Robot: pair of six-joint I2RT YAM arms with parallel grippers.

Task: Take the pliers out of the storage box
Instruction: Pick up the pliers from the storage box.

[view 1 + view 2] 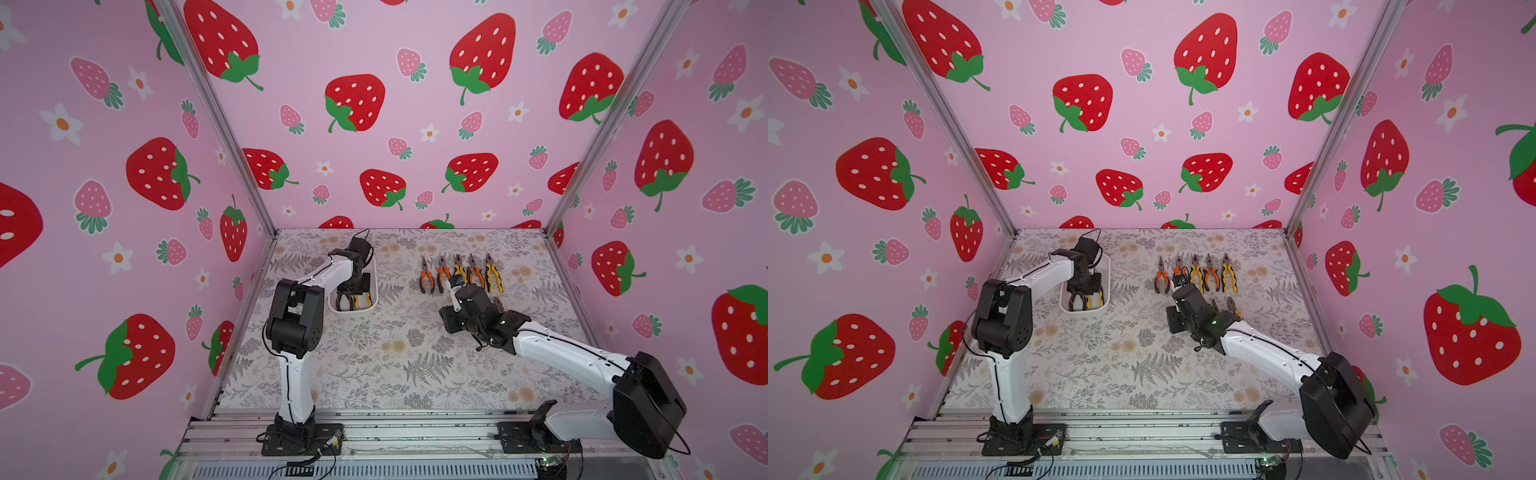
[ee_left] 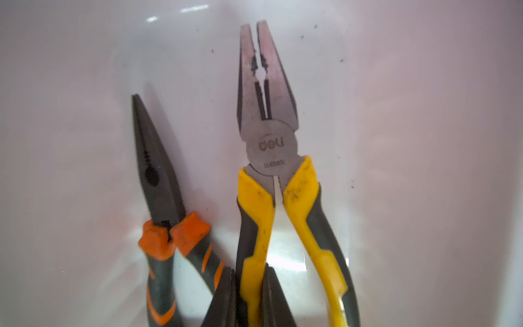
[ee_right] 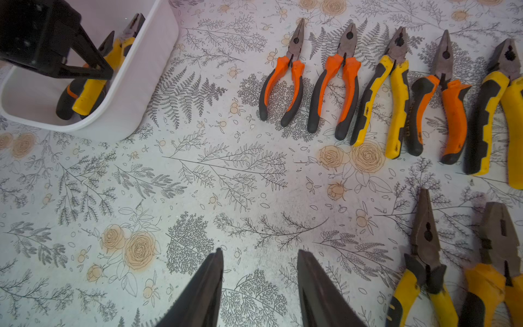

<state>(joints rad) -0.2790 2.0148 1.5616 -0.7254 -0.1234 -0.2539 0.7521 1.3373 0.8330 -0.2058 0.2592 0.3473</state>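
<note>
Fingers [image 2: 223, 297] of the left gripper [image 2: 249, 271] clamp yellow pliers [image 2: 266, 136] in the box [image 2: 396, 113]. Right gripper [image 3: 259, 250], right of the box, gapes empty.

Layout around the storage box [image 1: 353, 313]
Two pliers [image 2: 268, 141] lie inside; a row of five [image 3: 399, 93] lies on the table [image 1: 374, 365] to its right; two more [image 3: 426, 240] there, further forward.

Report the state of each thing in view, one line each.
storage box, upright, two pliers inside
yellow-handled pliers, in box, one handle gripped
orange-handled pliers, in box, not gripped
seven other pliers, laid out on table
left gripper, shut on yellow-handled pliers
right gripper, open, empty
</note>
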